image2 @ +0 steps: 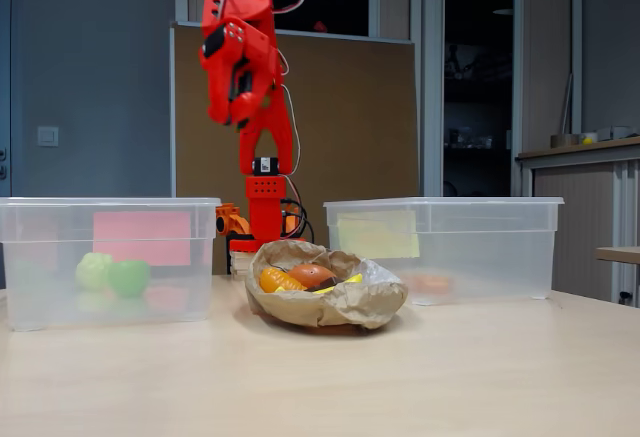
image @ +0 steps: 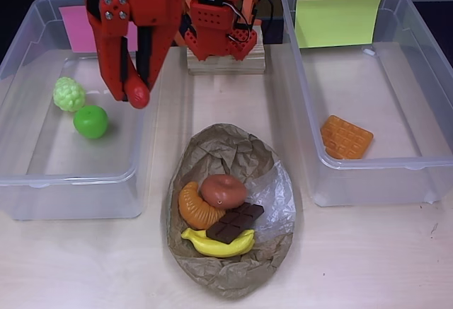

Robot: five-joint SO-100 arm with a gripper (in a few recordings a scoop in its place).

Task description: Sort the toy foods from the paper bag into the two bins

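My red gripper (image: 132, 83) hangs high over the right part of the left bin (image: 21, 182), the one with the pink label. It is shut on a glossy red chili (image: 137, 95) that pokes out below the fingers. Green grapes (image: 69, 93) and a green apple (image: 90, 121) lie in that bin. The right bin (image: 425, 160), with a yellow-green label, holds an orange waffle (image: 345, 137). Between the bins the paper bag (image: 226, 146) holds a donut (image: 223, 190), croissant (image: 195, 206), chocolate bar (image: 235, 223) and banana (image: 216, 244). In the fixed view the gripper (image2: 222, 107) is well above the left bin (image2: 60, 217).
The arm's base (image: 225, 54) stands on a wooden block at the back, between the two bins. Bare table (image: 368, 266) runs along the front of the bins and bag.
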